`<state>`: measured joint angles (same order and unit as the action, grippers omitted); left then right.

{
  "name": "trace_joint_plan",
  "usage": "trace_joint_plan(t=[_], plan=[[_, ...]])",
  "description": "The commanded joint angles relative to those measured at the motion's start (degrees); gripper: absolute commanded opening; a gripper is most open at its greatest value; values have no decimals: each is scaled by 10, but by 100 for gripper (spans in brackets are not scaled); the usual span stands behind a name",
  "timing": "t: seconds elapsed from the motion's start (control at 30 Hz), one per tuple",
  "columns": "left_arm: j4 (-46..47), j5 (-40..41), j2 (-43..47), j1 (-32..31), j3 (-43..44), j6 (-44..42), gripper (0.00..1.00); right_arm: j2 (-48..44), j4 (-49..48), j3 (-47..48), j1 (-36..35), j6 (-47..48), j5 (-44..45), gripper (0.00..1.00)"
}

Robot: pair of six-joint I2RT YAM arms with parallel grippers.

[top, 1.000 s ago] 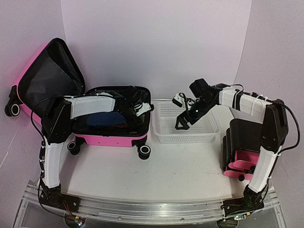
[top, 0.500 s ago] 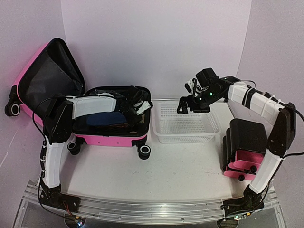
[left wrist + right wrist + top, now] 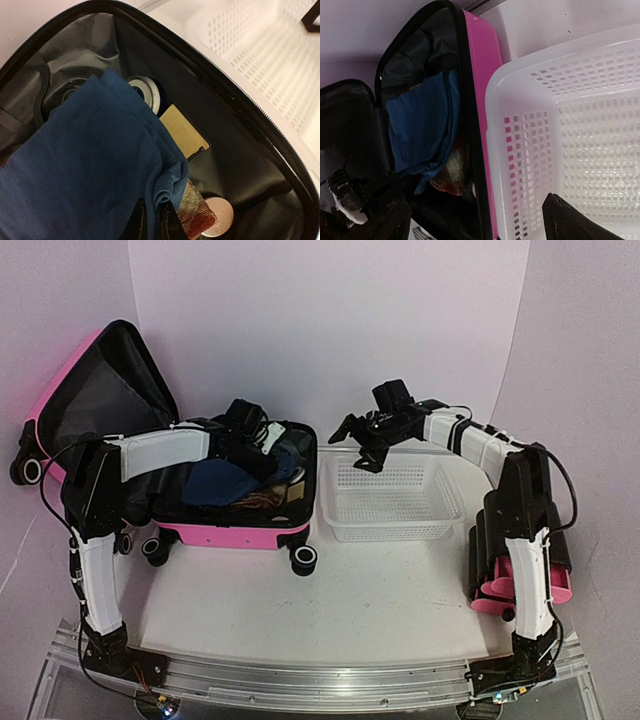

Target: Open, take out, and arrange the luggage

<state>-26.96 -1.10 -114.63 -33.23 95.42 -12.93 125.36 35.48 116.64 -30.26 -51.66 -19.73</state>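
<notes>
Luggage (image 3: 230, 533) open, wrist view shows left claw (image 3: 154, 221) pinching blue cloth (image 3: 85, 170)

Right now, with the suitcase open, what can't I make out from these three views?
Left wrist: the blue cloth, pinched in the left gripper, covers most of what lies in the pink suitcase.
Left wrist: the round white item is half behind that cloth; I cannot name it.
Left wrist: the lettering on the pinkish round lid is too small to read.
Top external: the right arm covers much of the black cabinet.
</notes>
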Motion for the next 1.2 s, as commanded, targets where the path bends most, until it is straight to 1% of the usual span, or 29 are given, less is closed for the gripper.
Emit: trace_joint_plan(t=[0.0, 0.13, 0.27, 0.5, 0.6, 0.77, 1.17], plan=[[61, -83, 64, 23, -31, 47, 0, 47, -84, 88, -20, -125, -22, 93], [78, -110, 83, 26, -50, 42, 0, 111, -103, 156, -39, -187, -10, 93], [81, -118, 98, 26, -55, 37, 0, 151, -119, 199, -62, -227, 23, 94], [86, -101, 120, 26, -70, 30, 0, 186, -137, 224, -92, -285, 78, 94], [89, -101, 129, 26, -77, 27, 0, 200, -148, 228, -97, -322, 84, 93], [89, -116, 141, 26, -83, 25, 0, 235, -159, 261, -107, -365, 100, 92], [90, -167, 154, 26, -103, 18, 0, 308, -203, 319, -115, -443, 127, 78]])
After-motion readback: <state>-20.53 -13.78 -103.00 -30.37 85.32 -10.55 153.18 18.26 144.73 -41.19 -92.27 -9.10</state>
